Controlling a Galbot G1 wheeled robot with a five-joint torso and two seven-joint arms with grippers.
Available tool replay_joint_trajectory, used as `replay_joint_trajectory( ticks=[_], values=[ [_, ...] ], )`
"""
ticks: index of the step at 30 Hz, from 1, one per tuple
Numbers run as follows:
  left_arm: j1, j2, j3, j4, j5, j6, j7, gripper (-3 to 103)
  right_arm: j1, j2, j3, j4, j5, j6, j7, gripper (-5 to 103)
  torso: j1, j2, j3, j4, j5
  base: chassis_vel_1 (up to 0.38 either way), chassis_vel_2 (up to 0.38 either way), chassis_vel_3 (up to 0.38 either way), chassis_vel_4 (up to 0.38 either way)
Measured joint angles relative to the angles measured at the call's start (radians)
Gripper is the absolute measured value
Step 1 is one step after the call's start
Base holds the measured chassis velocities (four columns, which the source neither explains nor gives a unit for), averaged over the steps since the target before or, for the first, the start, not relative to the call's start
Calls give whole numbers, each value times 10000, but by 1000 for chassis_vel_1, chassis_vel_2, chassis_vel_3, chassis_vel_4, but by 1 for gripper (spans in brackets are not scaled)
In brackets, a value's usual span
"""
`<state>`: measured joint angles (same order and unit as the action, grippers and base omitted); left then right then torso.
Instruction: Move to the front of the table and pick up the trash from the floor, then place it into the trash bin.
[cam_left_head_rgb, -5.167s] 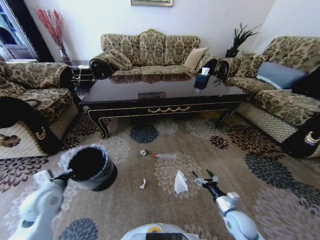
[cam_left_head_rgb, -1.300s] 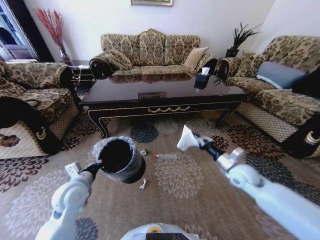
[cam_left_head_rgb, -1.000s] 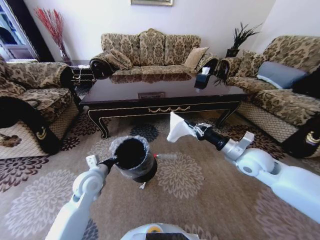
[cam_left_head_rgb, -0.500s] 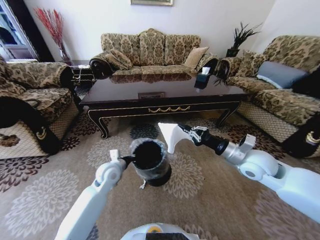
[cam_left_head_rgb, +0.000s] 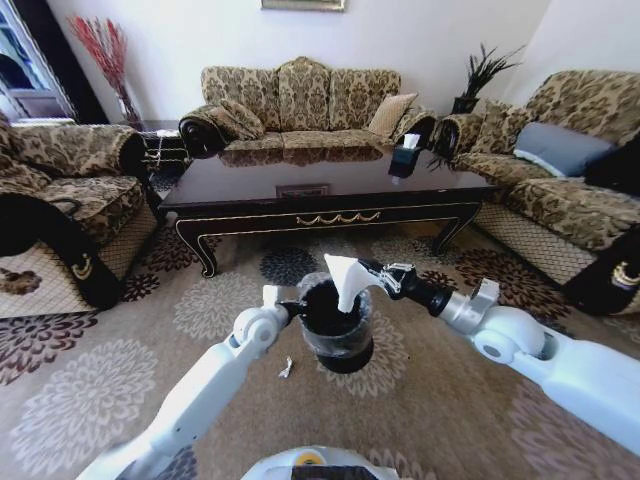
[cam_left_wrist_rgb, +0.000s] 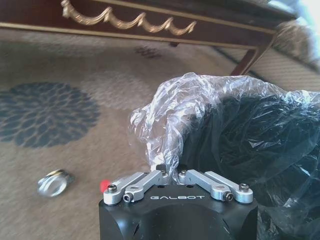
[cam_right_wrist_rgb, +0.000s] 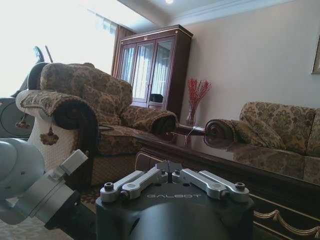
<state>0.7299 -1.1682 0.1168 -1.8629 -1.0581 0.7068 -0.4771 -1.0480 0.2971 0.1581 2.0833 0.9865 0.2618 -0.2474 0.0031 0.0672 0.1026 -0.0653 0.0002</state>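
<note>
**A:** Where does everything sit?

**B:** I'm on the carpeted floor (cam_left_head_rgb: 450, 400) facing the long front edge of the coffee table. My left arm holds the trash bin (cam_left_head_rgb: 340, 345) up off the carpet, out in front of that edge. The left claw (cam_left_head_rgb: 288, 306) is clamped on the rim, pinching the crinkled liner (cam_left_wrist_rgb: 200, 100) along with it.

**A:** How does the bin handle?

**B:** I'd judge it light but awkward. It hangs from one point on the rim, so it can swing or tip. The film is slick, so I'd want the claw biting the hard rim under it, not plastic alone.

**A:** And the right arm?

**B:** The right claw (cam_left_head_rgb: 380, 278) is closed on the crumpled white tissue (cam_left_head_rgb: 342, 275), which hangs right over the bin's mouth, dipping toward it. It's soft and nearly weightless, and a pinch anywhere on the bulk will hold it. My worry is that it clings to a finger on release.

**A:** What's left on the floor?

**B:** In the left wrist view there's a red cap (cam_left_wrist_rgb: 104, 186), presumably on the bottle, whose body I can't see. Near it lies a small silvery piece (cam_left_wrist_rgb: 52, 183), rigid and low, which I'd take across its edges. A tiny paper scrap (cam_left_head_rgb: 285, 368) lies on the carpet on my side of the bin. It's thin, so I'd pinch a raised corner.
</note>
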Motion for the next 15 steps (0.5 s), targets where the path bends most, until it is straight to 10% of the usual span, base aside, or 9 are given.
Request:
replay_joint_trajectory(
  ticks=[15],
  values=[
    [-11,152,-384,-777,-709,97,-198,3,-37,393,-609,-559,-625,73,433,7,-1,0,-1,1,-2,0,0,0,0]
  ],
)
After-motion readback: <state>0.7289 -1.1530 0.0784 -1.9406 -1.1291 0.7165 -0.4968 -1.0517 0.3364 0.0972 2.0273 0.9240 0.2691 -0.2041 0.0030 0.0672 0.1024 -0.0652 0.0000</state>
